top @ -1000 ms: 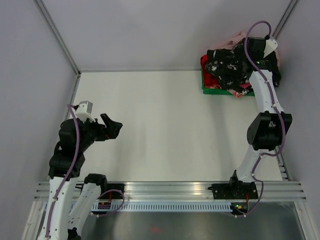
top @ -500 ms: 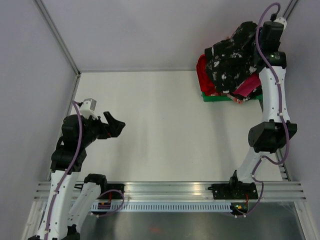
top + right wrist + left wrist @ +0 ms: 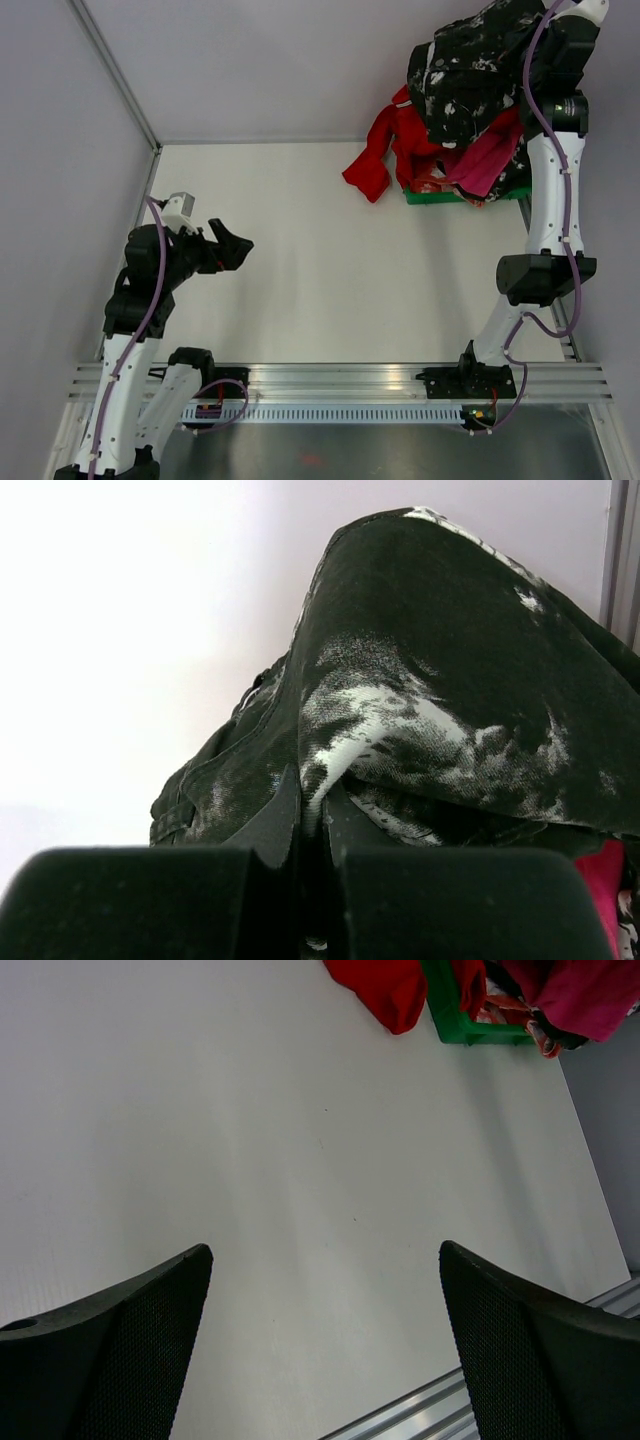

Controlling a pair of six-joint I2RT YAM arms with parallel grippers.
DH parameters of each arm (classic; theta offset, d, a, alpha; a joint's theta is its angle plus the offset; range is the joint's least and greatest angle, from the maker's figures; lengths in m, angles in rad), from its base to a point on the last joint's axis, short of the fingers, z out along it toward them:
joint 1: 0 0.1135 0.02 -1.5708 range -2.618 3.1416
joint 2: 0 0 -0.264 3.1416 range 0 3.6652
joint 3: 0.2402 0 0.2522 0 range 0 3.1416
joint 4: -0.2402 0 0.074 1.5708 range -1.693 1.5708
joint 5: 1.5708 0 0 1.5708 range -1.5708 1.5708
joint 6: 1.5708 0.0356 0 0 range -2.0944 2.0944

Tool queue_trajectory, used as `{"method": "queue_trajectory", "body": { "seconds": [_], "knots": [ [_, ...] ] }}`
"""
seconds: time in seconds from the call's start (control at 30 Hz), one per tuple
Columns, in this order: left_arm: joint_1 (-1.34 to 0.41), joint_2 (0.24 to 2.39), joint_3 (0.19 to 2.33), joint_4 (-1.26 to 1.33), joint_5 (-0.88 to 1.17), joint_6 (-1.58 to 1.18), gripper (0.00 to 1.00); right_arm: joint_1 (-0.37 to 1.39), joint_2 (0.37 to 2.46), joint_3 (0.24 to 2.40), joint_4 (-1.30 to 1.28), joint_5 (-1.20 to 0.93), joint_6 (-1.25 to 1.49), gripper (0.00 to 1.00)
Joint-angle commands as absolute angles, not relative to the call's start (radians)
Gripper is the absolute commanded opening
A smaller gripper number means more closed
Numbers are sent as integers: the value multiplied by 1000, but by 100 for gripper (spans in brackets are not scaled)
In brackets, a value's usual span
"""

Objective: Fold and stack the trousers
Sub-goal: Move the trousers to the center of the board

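Note:
The black trousers with white blotches [image 3: 470,65] hang bunched in the air above the green basket [image 3: 425,192] at the far right. My right gripper [image 3: 535,45] is shut on a fold of them; in the right wrist view the cloth [image 3: 440,680] is pinched between the closed fingers [image 3: 312,810]. My left gripper [image 3: 232,248] is open and empty, hovering over the table's left side; the left wrist view shows its two spread fingers [image 3: 110,1350] with bare table between them.
A red garment [image 3: 385,150] spills out of the basket onto the table; it also shows in the left wrist view [image 3: 385,988]. Pink clothes [image 3: 482,160] hang under the trousers. Grey walls enclose the table; a metal rail [image 3: 340,378] runs along the near edge.
My right gripper has lifted the trousers well above the basket. The red garment has been dragged out over the basket's left edge. My left arm has shifted only slightly.

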State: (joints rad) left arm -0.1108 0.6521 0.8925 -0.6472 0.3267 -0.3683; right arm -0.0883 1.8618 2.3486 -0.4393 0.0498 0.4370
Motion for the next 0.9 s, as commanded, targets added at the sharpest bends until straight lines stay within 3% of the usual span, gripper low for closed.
{"method": "queue_trajectory", "body": {
  "seconds": [0.0, 0.1, 0.23, 0.33, 0.37, 0.47, 0.63, 0.67, 0.7, 0.87],
  "knots": [
    [-109, 678, 910, -565, 380, -417, 100, -83, 1775, 2474, -57, 26, 425, 0],
    [-109, 713, 908, -497, 426, -455, 100, -81, 1764, 2427, -118, -39, 443, 0],
    [-110, 797, 907, -361, 491, -529, 100, -83, 1680, 2088, -160, -146, 453, 8],
    [-110, 848, 934, -298, 535, -560, 100, -83, 1597, 1857, -146, -112, 428, 27],
    [-112, 880, 949, -281, 548, -563, 100, -81, 1580, 1830, -159, -91, 399, 39],
    [-120, 942, 959, -183, 574, -600, 100, -83, 1600, 1824, -291, -52, 335, 53],
    [-257, 1104, 1024, 67, 540, -698, 100, -83, 1647, 1847, -448, -90, 293, 50],
    [-294, 1142, 1051, 86, 517, -698, 100, -83, 1644, 1835, -445, -100, 298, 34],
    [-329, 1226, 1078, 98, 467, -687, 100, -83, 1640, 1818, -439, -107, 304, 28],
    [-547, 1529, 1357, 103, 396, -651, 100, -84, 1582, 1752, -492, -72, 293, 35]
  ]
}}
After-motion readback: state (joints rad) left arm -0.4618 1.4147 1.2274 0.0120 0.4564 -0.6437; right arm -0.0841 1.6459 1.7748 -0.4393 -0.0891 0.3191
